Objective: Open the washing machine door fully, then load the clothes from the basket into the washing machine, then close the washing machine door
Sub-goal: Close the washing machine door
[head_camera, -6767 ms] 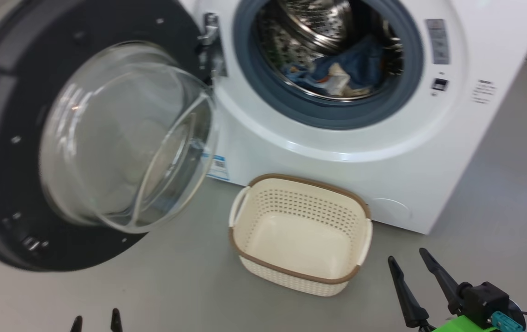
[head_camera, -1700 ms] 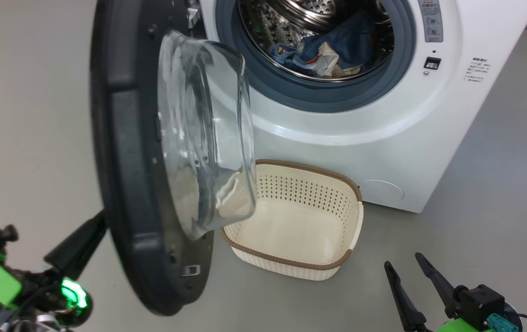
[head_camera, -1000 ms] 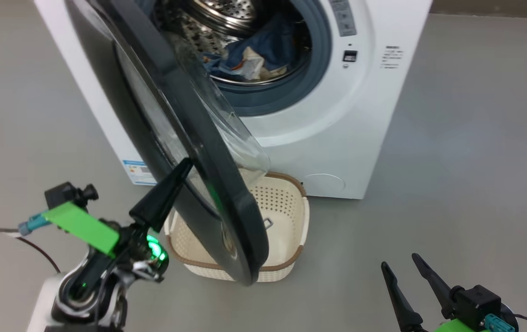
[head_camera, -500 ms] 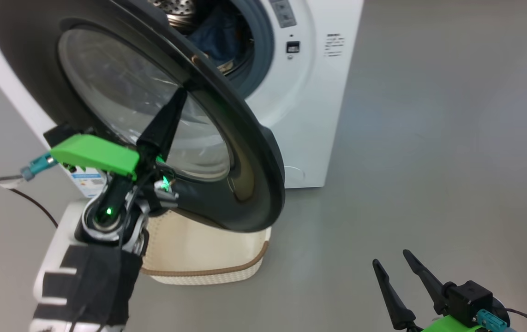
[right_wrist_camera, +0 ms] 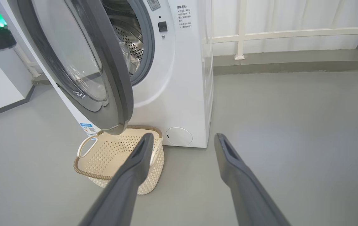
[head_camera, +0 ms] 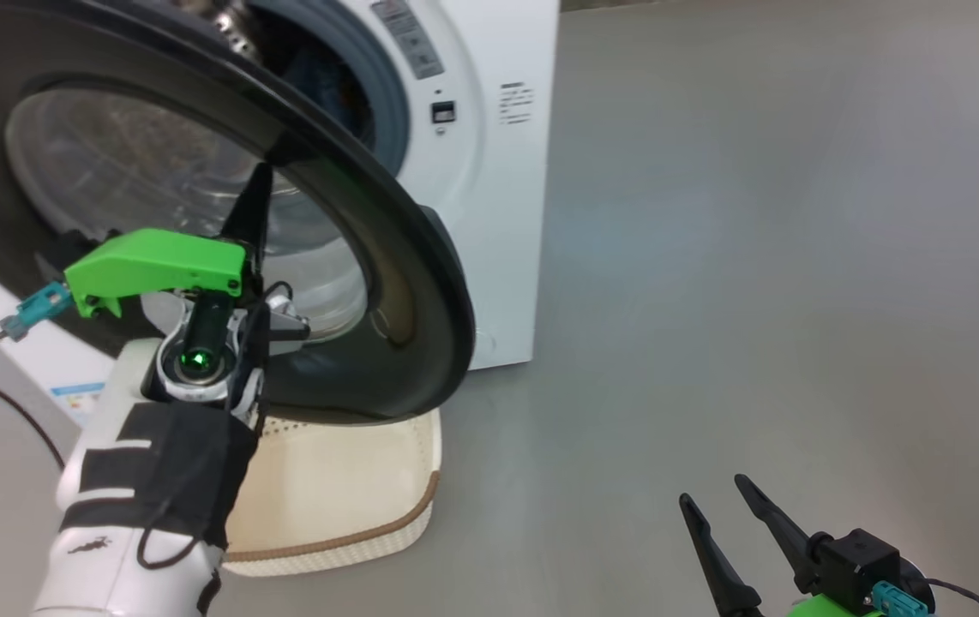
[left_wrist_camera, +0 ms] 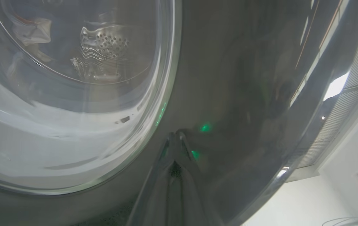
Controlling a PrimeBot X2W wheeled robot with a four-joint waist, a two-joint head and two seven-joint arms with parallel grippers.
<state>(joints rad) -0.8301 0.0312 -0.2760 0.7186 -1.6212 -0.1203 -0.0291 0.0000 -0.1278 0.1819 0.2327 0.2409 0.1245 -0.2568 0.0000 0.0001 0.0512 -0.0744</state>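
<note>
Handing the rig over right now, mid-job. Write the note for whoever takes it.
Left gripper: shut, tips pressed on the outer face of the washing machine door.
Right gripper: open, empty, well above the floor.
Basket: empty, on the floor under the door.
Clothes: inside the washing machine.
Done: loading.
Left: the door is ajar; push it until it shuts.

Even, soft light; left wrist view dim, perhaps blurred; door (left_wrist_camera: 229,78) reflects glare.
</note>
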